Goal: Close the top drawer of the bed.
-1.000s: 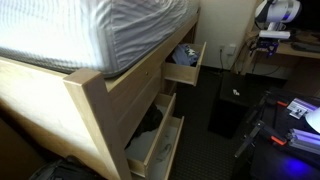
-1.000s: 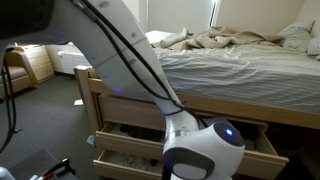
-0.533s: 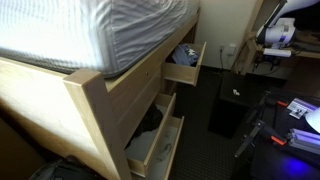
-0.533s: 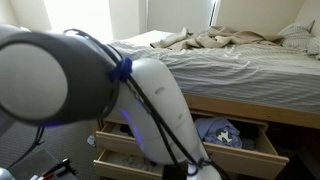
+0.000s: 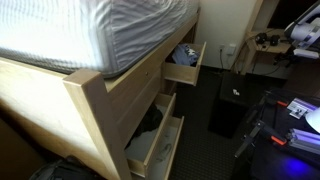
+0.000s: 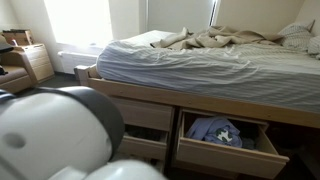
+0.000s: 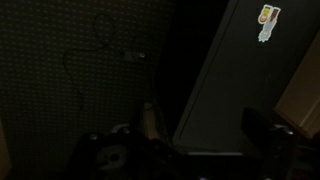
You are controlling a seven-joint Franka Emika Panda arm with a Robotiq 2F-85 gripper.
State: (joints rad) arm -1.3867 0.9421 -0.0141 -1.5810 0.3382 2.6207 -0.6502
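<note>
Nearest, low in wrist view: one claw [image 7: 188,146], very dark, two fingers [image 7: 266,136] standing well apart, gripping nothing. Faces the dark flat top of one black box, carrying one small sticker [image 7: 266,22]. Left of the box, a dark speckled surface with one looping cable [image 7: 100,35].

In an exterior view, near to far:
- One bed [image 5: 95,110], chunky light-wood post closest.
- One mattress [image 5: 100,30] in a striped sheet on top.
- Three drawers along the bed, two stacked near the post, all pulled out.
- Lowest drawer [image 5: 157,150], pale and bare inside.
- Drawer above it, dark clothing inside.
- Third drawer [image 5: 187,68], farther along the bed, with one bundle of bluish cloth [image 5: 183,52] showing within.
- Past the drawers, one black box [image 5: 228,112] on the dark floor.
- Farthest, one white piece of robot arm [image 5: 305,28] at the upper right edge of the frame. Claw itself hard to make out there.
- Third drawer lies well apart from that arm, down and to the left across the floor, with the black box between.

In an exterior view from the opposite side:
- Blurred grey arm filling the lower left foreground.
- Behind it the third drawer open beneath the bed rail, cloth visible inside.
- One rumpled blanket [image 6: 225,40] on the mattress.
- One small wooden dresser [image 6: 35,62] far left.
</note>
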